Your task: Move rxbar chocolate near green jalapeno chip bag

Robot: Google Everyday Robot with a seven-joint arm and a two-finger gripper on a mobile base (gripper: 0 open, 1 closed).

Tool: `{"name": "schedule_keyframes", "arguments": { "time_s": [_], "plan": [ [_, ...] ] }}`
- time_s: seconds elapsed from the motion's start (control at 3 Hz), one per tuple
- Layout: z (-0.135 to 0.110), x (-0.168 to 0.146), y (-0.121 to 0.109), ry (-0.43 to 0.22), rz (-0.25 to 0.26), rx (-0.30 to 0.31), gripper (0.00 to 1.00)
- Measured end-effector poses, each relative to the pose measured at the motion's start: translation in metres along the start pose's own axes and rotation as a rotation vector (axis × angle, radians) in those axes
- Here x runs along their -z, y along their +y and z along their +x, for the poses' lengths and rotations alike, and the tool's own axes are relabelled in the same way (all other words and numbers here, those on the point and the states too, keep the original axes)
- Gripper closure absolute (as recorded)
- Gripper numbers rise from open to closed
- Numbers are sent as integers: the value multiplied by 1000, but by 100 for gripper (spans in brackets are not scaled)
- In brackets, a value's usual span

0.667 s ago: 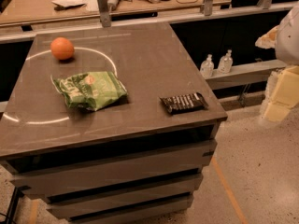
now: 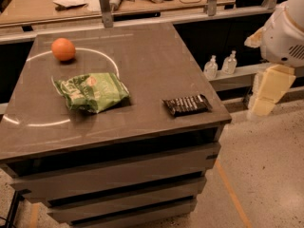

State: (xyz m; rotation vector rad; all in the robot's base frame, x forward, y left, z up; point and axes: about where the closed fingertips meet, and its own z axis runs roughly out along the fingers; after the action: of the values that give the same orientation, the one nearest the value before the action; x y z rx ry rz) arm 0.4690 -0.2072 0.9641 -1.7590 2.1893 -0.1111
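The arm (image 2: 285, 32) has edged in from the right, while the things on the table (image 2: 152, 51) have stayed put. In the camera view, the gripper (image 2: 268, 91) hangs beyond the table's right edge, over the floor, touching nothing on top; whether it is open or closed cannot be told. The rxbar chocolate (image 2: 186, 105) lies flat near the front right corner, well apart from the green jalapeno chip bag (image 2: 91, 92) at left centre. An orange (image 2: 63, 49) sits behind the bag.
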Motion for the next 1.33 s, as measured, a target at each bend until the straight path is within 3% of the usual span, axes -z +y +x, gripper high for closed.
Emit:
{"name": "schedule_keyframes", "arguments": {
  "time_s": [0.33,0.67,1.0,1.33],
  "plan": [
    [-14,-44,-41,3,-13,37,0],
    [-23,-75,-59,-32,-55,36,0],
    [-32,-107,-63,-98,-105,39,0],
    [-47,-133,-51,-184,-166,52,18]
  ]
}}
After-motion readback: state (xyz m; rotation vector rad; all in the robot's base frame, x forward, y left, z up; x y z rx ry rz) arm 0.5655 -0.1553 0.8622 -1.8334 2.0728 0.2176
